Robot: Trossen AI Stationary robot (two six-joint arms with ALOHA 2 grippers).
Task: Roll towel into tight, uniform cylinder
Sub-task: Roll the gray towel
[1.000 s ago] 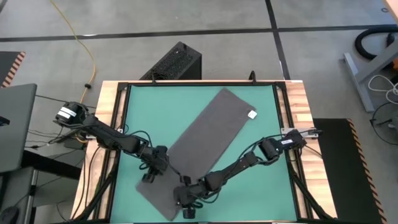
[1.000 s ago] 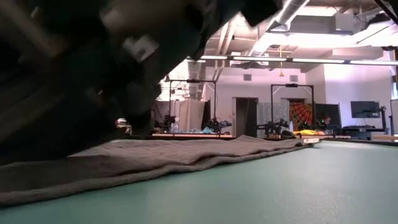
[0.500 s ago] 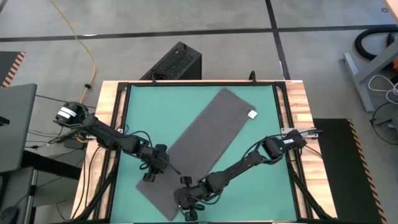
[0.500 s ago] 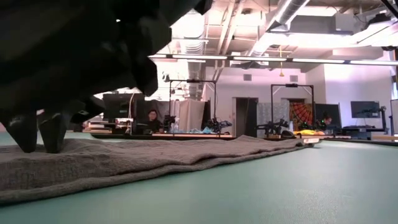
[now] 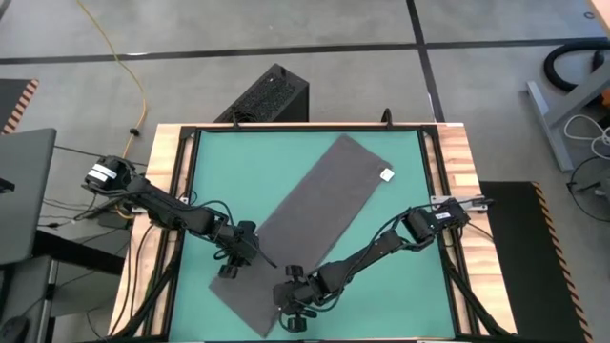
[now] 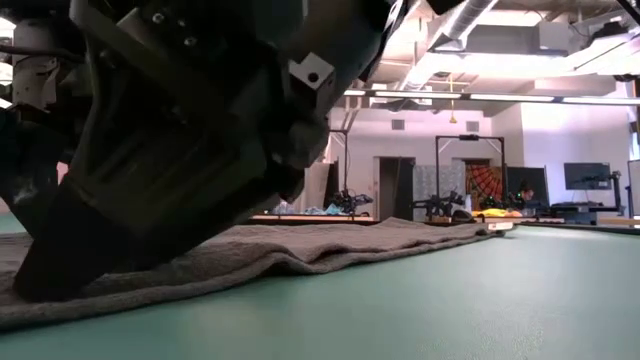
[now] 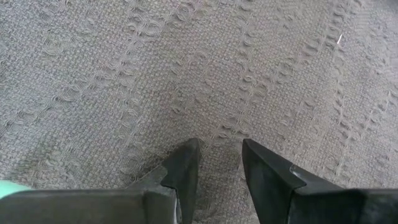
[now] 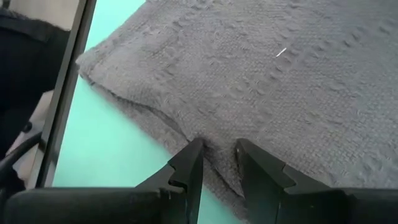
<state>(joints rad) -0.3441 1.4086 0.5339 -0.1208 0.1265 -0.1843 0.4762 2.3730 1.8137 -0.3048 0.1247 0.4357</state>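
The dark grey towel [image 5: 315,214] lies flat and slantwise on the green mat [image 5: 405,286]. Its white-tagged corner [image 5: 386,175] points to the far right and its other end to the near left. My left gripper [image 5: 229,270] stands on the towel's left long edge close to the near end. Its fingers are a gap apart over the weave [image 7: 219,152]. My right gripper [image 5: 289,322] stands at the towel's near right edge [image 8: 217,149], fingers also a gap apart. In the low view the right gripper [image 6: 60,265] fills the left side. My left gripper sets both fingertips [image 7: 186,158] on the towel's upper face [image 7: 217,134], slanting down from the table's left. Flat cloth shows in the gap between them, and no fold is taken up. My right gripper sets its fingertips [image 8: 189,155] on the towel beside its near right edge [image 8: 208,140], slanting down from the right. A low ridge of cloth runs up to the fingers. I cannot tell whether cloth is nipped between them. The towel stays on the mat.
Black frame rails [image 5: 181,191] and wooden table strips [image 5: 457,162] border the mat. A black box [image 5: 272,95] stands on the floor beyond the far edge. Bare mat lies right of the towel's near half and left of its far half.
My right gripper has shifted a little toward the table's right along the towel's near end and tipped. In the low view it drew back, showing both fingertips on the cloth, then came down in front again. The towel's far part stays in place.
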